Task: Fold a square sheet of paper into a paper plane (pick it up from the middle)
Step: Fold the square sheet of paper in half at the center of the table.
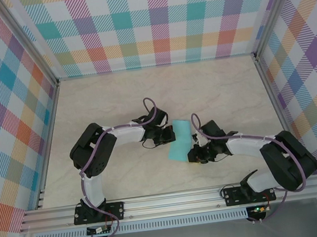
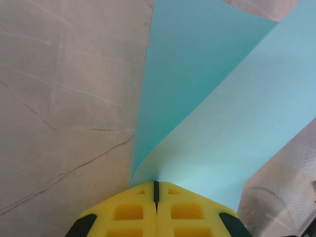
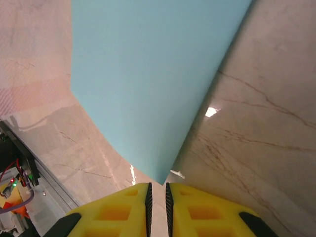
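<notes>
The paper [image 1: 179, 140] sits about mid-table [image 1: 111, 101], a touch toward the near edge, a plain teal sheet squeezed in between my two grippers. My left gripper [image 1: 165, 135] is on its left edge, and from the left wrist the yellow jaws are pressed fully together on the paper [image 2: 212, 123] right at the tips [image 2: 156, 190], so that side is a proper pinch. The sheet curls up out of there in a loose bend, one flap behind the other, not flat. My right gripper [image 1: 197, 150] is at the sheet's near right corner. From the right wrist, that corner of the paper [image 3: 153, 74] comes down to a point right at the tips [image 3: 157, 190]. The jaws there leave a thin slit, and I honestly can't tell if they've got it.
</notes>
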